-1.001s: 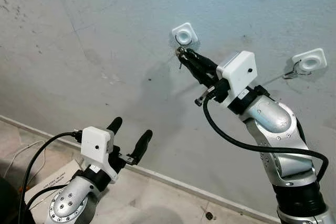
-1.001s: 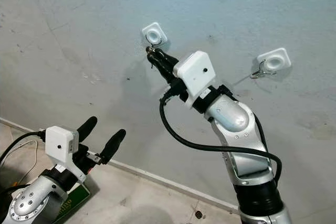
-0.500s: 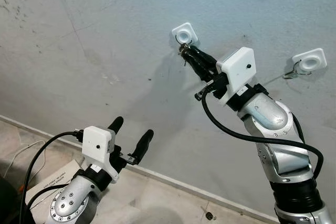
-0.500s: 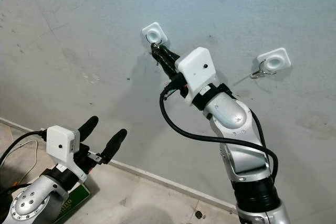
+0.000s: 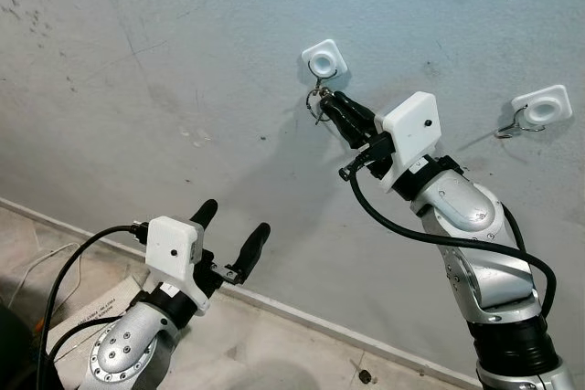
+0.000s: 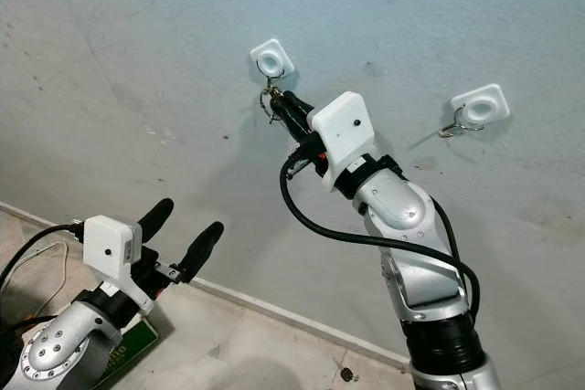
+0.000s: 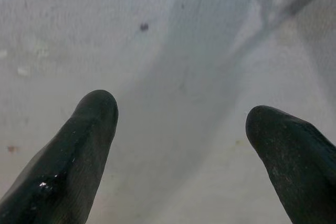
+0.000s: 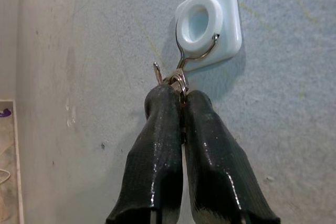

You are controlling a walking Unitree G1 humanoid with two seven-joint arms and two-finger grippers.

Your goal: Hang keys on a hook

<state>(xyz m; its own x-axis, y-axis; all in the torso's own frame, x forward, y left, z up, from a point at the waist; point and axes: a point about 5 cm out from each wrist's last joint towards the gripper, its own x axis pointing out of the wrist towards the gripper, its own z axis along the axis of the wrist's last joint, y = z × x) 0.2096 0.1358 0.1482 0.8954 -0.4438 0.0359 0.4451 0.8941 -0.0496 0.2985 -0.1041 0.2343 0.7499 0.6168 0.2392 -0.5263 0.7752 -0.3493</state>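
Note:
A white wall mount (image 5: 324, 59) carries a thin wire hook (image 8: 182, 56). My right gripper (image 5: 325, 104) reaches up to the wall just below that mount. It is shut on the metal key ring (image 8: 177, 79), which sits right at the hook's lower end; the keys themselves are hidden behind the fingers. I cannot tell whether the ring is threaded on the hook. My left gripper (image 5: 230, 233) is held low at the left, open and holding nothing, and points at the bare wall.
A second white mount (image 5: 541, 104) with its own wire hook (image 5: 508, 126) is on the wall to the right. A baseboard (image 5: 302, 317) runs along the floor. A cardboard box (image 5: 87, 312) and a cable (image 5: 55, 267) lie at the lower left.
My right gripper dropped slightly with the key ring; the wire hook now shows above its fingertips. The left arm barely moved.

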